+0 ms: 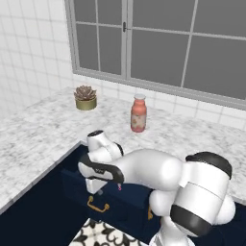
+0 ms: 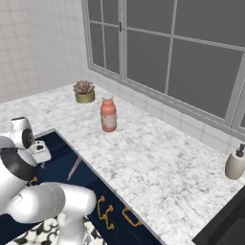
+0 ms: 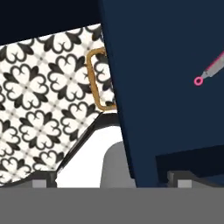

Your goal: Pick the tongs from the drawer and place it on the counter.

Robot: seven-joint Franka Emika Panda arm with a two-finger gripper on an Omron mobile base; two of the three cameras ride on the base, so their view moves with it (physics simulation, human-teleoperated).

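The slim pink tongs with silvery arms (image 2: 73, 168) lie inside the wide navy-blue drawer box (image 2: 60, 158), left of centre in the right base view, just right of the two-finger gripper (image 2: 40, 158) at that frame's left edge. In the hand view the tongs' looped pink end shows at upper right, well clear of the spread, empty finger tips (image 3: 40, 183) at the bottom. Speckled white-and-grey marble counter (image 2: 143, 158) carries one salmon-red bottle (image 2: 108, 114), one potted succulent (image 2: 84, 91) and one soap dispenser (image 2: 235, 163).

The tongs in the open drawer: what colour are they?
Pink, with a small ring at the end; the tongs show best in the hand view, lying in the navy drawer.
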